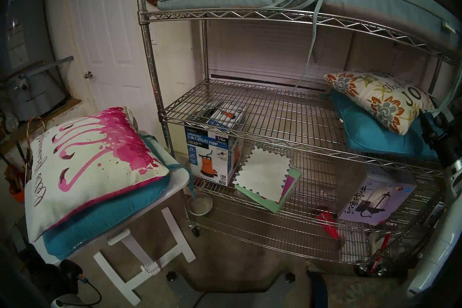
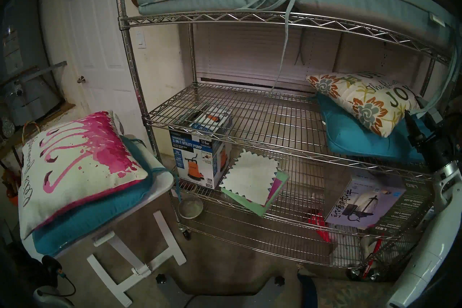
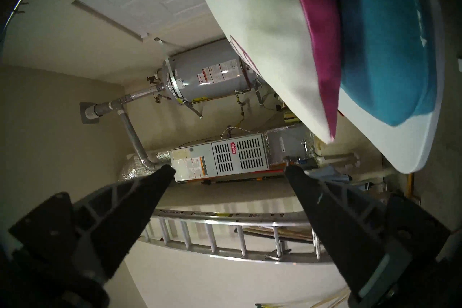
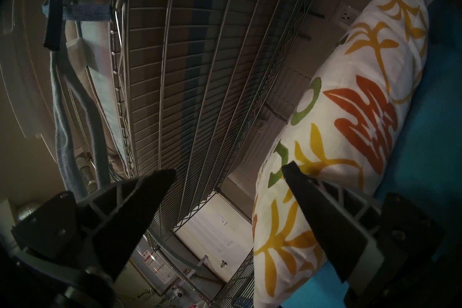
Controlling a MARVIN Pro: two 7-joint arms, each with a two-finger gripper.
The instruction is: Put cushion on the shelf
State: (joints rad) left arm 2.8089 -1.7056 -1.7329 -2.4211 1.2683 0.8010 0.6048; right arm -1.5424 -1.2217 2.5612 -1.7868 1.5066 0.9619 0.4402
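Evidently the job sits between two placements. From the head stereo left view, the shelf (image 1: 287, 122) already carries a floral cushion (image 1: 375, 100) lying on a teal cushion (image 1: 380, 135) at the right end of its middle tier, while a flamingo cushion (image 1: 95, 165) rests on another teal cushion (image 1: 105, 212) on the small white folding table (image 1: 178, 175), just beside the rack's left post. The right gripper (image 1: 425, 122) shows at the frame's right edge, close against the shelved pair; the left one is not clearly seen here. The head stereo right view gives nearly the same layout, with most of the middle tier bare to the left of the shelved pair. In the left wrist view, the left gripper (image 3: 228, 170) has its fingers spread wide with nothing between them, and the flamingo cushion's corner hangs near, not between them. In the right wrist view, the right gripper (image 4: 228, 170) is likewise spread and empty, one fingertip overlapping the floral cushion, though contact I cannot tell. My reading: the next cushion's pickup is the step in hand. It calls for bringing the left fingers round the flamingo cushion's edge, closing firmly on the soft fabric, then lifting it clear of the post toward the bare wire.
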